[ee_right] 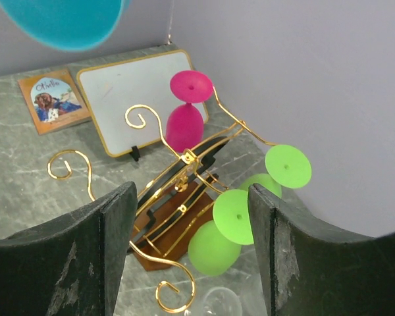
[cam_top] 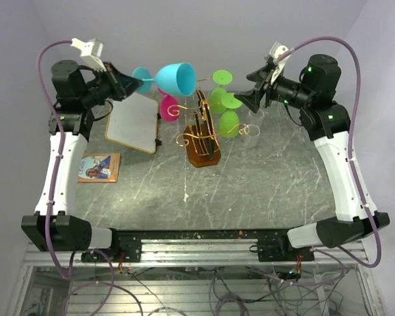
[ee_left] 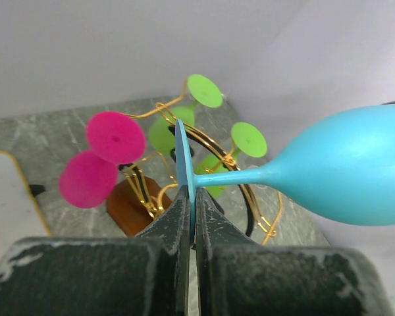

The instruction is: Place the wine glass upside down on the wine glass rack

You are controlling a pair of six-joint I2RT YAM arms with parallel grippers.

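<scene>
My left gripper (cam_top: 133, 82) is shut on the flat foot of a blue wine glass (cam_top: 178, 78), which it holds sideways in the air, up and to the left of the rack's top. In the left wrist view the fingertips (ee_left: 191, 194) pinch the foot edge-on, and the stem and bowl (ee_left: 342, 171) point right. The gold wire wine glass rack (cam_top: 201, 131) stands on its brown base mid-table. A pink glass and green glasses (cam_top: 224, 99) hang on it upside down. My right gripper (cam_top: 247, 100) is open and empty, in the air right of the rack (ee_right: 184, 161).
A white board with a gold frame (cam_top: 133, 122) leans left of the rack. A picture card (cam_top: 99, 166) lies near the left edge. A clear glass (cam_top: 250, 131) stands right of the rack, below the green glasses (ee_right: 232, 214).
</scene>
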